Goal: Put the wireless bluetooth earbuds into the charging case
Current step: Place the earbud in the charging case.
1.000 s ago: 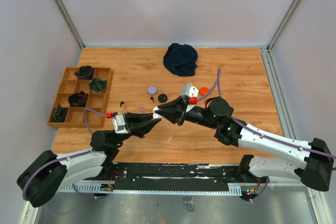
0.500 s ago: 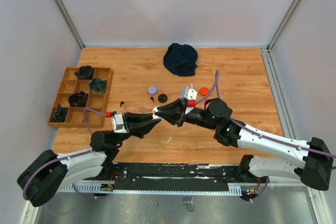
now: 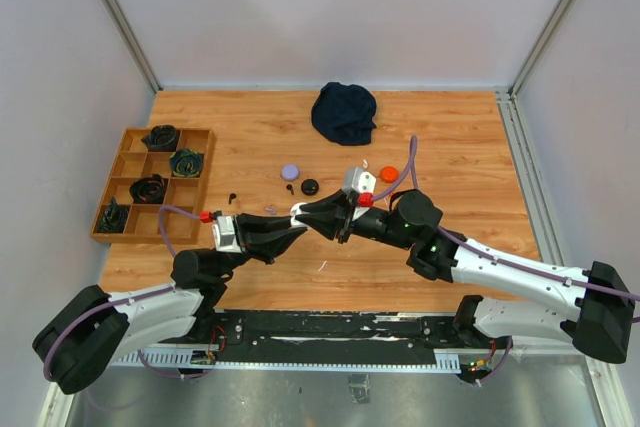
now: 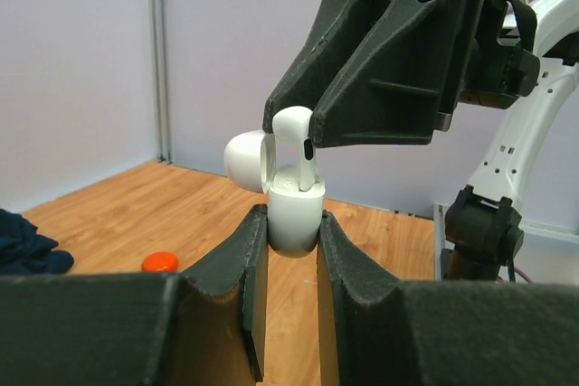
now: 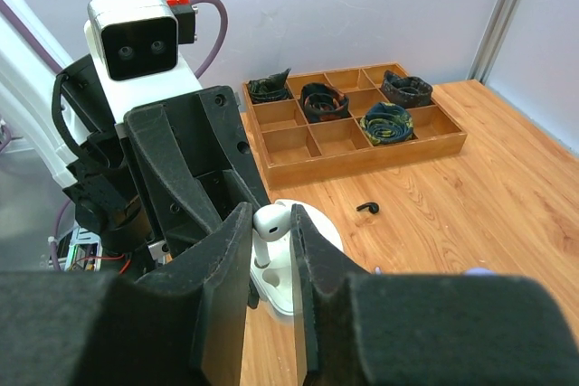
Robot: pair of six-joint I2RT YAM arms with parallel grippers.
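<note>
Counter (image 3: pixel 470 137): wooden top, with both arms bolted at its near edge.
Tray (image 3: pixel 134 163): wooden and split into compartments, set along the left edge; four compartments each hold a rolled dark cloth (image 3: pixel 186 161).
Dark cloth (image 3: pixel 344 112): a bunched navy heap by the far edge, about midway along it.
Left hand (image 4: pixel 291 223): raised above the middle of the counter, a little toward the near edge. Its fingers are clamped on the lower body of the charging case.
Right hand (image 5: pixel 271 223): tip to tip with the left hand from the opposite side, fingers pinched on the white earbud.
Charging case (image 4: pixel 294 214): white and upright between the left fingers, with its lid (image 4: pixel 246 162) swung open to one side.
Round cases: a purple one (image 3: pixel 290 171) and a black one (image 3: pixel 310 186) lie on the counter just beyond the hands. An orange one (image 3: pixel 388 173) lies to their right, behind the right wrist.
White earbud (image 4: pixel 296 133): head up, with its stem reaching down into the open top of the charging case. How deep it sits cannot be told.
Black earbud (image 3: pixel 233 195): loose on the counter between the tray and the hands.
</note>
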